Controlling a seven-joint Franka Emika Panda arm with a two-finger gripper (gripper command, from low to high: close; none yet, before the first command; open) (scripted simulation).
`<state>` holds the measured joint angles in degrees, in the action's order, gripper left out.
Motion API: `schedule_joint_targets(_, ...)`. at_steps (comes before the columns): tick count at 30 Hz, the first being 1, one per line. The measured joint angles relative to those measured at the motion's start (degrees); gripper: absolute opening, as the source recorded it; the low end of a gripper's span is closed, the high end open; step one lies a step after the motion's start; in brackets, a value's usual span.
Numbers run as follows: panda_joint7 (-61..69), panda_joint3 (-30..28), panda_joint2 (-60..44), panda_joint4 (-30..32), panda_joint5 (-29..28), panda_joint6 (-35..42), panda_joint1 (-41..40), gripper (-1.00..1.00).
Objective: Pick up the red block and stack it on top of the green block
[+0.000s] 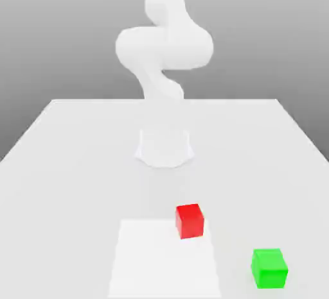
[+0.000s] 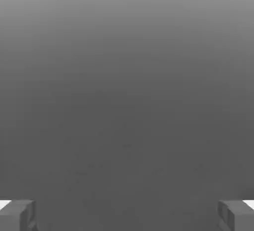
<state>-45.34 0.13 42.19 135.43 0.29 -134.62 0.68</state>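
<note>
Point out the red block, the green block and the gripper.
red block (image 1: 189, 221), exterior view, front face.
green block (image 1: 269, 268), exterior view, front face.
gripper (image 2: 127, 215), hand view, midway between its open fingertips.

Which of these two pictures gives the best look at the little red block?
The exterior view. There the red block sits in full sight on the white table, toward the exterior view's left of the green block. The hand view gives no look at it, just open jaws over grey.
</note>
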Motion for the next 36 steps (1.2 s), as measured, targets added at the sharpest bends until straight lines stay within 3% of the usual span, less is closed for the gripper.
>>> schedule_joint_targets(17, 3.1, 3.1, -34.1, 29.8, 1.0, -25.8, 4.9, 0.00)
schedule_joint_targets(24, 0.8, 1.2, -51.8, 29.8, -2.4, -40.2, 6.7, 0.00)
schedule_joint_targets(25, 0.7, 0.9, -52.9, 29.7, -2.6, -41.2, 6.9, -1.00)
schedule_joint_targets(31, 0.4, 0.8, -53.4, 29.6, -2.9, -41.6, 7.0, -1.00)
schedule_joint_targets(36, 1.8, 1.9, -45.5, 30.7, -1.1, -34.9, 6.3, -1.00)
